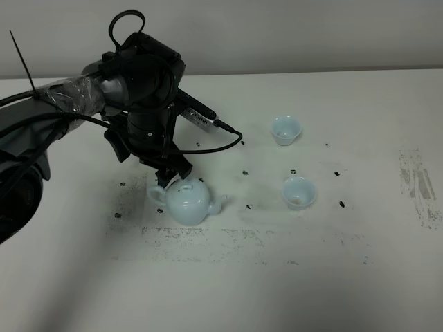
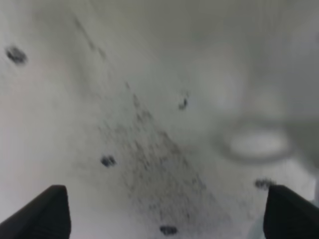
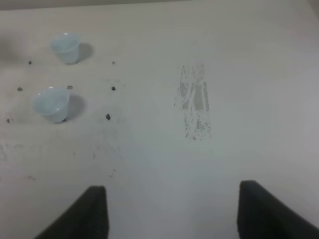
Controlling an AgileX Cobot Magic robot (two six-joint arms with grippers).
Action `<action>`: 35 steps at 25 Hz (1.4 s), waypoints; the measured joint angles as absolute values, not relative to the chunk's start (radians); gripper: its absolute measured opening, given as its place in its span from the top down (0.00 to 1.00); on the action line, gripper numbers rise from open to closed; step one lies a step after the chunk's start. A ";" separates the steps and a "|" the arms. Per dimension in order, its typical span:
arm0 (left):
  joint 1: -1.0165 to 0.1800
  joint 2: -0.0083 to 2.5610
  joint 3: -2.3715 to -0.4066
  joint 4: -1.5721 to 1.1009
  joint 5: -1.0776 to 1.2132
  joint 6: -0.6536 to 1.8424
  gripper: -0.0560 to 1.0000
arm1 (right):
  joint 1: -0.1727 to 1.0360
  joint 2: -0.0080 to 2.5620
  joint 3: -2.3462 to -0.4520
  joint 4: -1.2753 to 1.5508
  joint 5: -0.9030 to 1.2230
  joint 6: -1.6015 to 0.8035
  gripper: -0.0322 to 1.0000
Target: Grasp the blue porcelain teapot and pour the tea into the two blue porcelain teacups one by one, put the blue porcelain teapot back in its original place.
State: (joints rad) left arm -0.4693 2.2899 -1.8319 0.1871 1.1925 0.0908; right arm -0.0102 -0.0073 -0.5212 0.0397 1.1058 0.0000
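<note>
The teapot (image 1: 188, 202) stands upright on the white table (image 1: 332, 277), lid on, about midway between the far and near edges and somewhat toward the left edge. Its spout points at the right edge and its loop handle at the left edge.

The left claw (image 1: 172, 171) hangs just above the teapot on its far side, over the handle and lid. From the high view I cannot tell whether it touches the pot. In the blurred left wrist view the left claw (image 2: 165, 199) is spread wide, with only the two dark fingertips (image 2: 47, 214) showing and spotted tabletop between them, with a pale blue bit of the teapot beside the right fingertip.

The near cup (image 1: 299, 192) stands toward the right edge from the teapot, level with it and well apart from the spout. The far cup (image 1: 285, 129) sits closer to the far edge, apart from the near cup. Both are upright.

The right wrist view shows the right claw (image 3: 172, 199) spread wide over bare table, holding nothing, with the far cup (image 3: 66, 47) and near cup (image 3: 51, 103) well away from it.

Small black marks (image 1: 245, 172) dot the table around the teapot and cups. A scuffed patch (image 1: 419, 187) lies near the right edge. A black cable (image 1: 228, 142) loops from the left arm (image 1: 142, 97) over the table.
</note>
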 joint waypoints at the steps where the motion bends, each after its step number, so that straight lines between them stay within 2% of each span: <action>1: -0.469 2.287 -1.813 0.187 1.193 0.090 0.24 | -0.010 -0.007 -0.521 0.040 1.106 0.000 0.45; 35: -0.486 2.191 -1.693 0.187 1.193 0.063 0.24 | -0.011 -0.007 -0.521 0.040 1.106 0.000 0.45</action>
State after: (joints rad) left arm -0.4856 2.1907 -1.6927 0.1872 1.1925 0.0633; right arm -0.0111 -0.0073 -0.5212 0.0397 1.1058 0.0000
